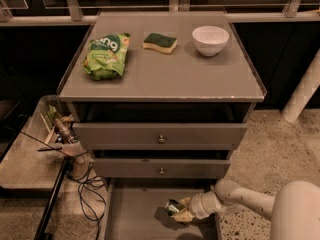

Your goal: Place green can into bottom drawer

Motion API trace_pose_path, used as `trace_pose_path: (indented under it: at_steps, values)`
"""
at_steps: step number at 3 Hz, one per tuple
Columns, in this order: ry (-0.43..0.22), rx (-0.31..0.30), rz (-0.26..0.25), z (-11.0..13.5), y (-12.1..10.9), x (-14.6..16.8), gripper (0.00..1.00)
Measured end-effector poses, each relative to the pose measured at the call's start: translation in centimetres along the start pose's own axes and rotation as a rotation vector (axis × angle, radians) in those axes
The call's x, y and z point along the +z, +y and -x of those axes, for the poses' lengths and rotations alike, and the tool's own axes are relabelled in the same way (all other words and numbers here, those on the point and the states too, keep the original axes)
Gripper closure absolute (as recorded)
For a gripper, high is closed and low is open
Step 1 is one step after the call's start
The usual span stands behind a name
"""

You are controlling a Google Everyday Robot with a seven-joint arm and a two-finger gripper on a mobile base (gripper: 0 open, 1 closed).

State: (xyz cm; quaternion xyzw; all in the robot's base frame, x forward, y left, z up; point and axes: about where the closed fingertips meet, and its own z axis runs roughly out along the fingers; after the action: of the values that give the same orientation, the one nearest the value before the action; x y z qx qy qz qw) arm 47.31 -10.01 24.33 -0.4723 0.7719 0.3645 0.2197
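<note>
The bottom drawer [135, 211] is pulled out below the two knobbed drawers, showing its flat grey floor. The green can [173, 207] is low inside it, right of centre, tilted, with its shadow on the floor beside it. My gripper [181, 212] reaches in from the right on a pale arm and is shut on the can, fingers around it. I cannot tell whether the can touches the drawer floor.
On the cabinet top [165, 79] lie a crinkled green snack bag [105, 56], a green-topped yellow sponge [159, 42] and a white bowl [210, 39]. A low side shelf with clutter and cables [62, 139] stands at the left. A white post [305, 91] stands at the right.
</note>
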Motion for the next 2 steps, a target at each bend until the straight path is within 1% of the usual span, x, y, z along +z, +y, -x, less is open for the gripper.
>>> trace_pose_path:
  at_steps: [1, 2]
  values:
    - [-0.038, 0.002, -0.115, -0.54, -0.87, -0.08, 1.00]
    - [-0.104, -0.001, -0.273, -1.03, -1.67, -0.59, 1.00]
